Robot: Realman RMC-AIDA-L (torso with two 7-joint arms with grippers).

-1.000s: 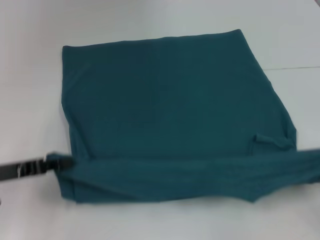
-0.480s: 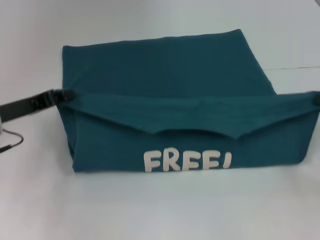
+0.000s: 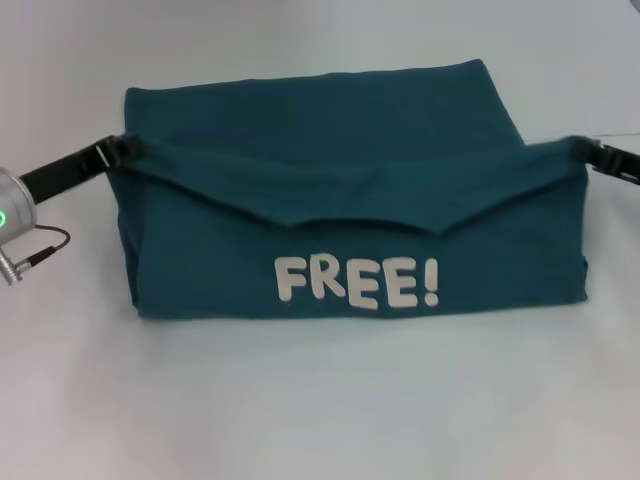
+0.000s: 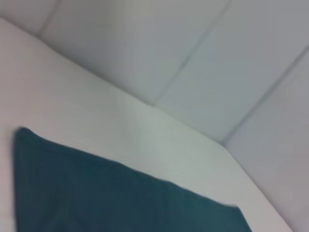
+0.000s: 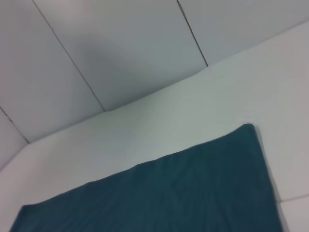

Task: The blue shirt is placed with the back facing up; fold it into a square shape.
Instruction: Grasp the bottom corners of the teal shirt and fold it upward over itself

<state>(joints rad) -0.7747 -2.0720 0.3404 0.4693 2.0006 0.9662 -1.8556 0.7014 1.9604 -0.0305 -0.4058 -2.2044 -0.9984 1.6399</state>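
A pale table (image 3: pixel 320 420) carries the shirt (image 3: pixel 350 200) mid-surface; a seam line runs near the right edge, and panelled wall stands behind the far edge. The left gripper (image 3: pixel 122 148) and right gripper (image 3: pixel 582 148) each pinch a corner of the shirt's lifted near part, "FREE!" lettering (image 3: pixel 357 282) facing out.

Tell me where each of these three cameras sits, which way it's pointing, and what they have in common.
Head view: on the robot's head, looking down at the blue shirt on the table; left pincer and right pincer hold its lifted edge.
Left wrist view: on the left arm, facing the shirt's far edge and the wall; no fingers show.
Right wrist view: on the right arm, likewise.
Shared: all three see the shirt and table.
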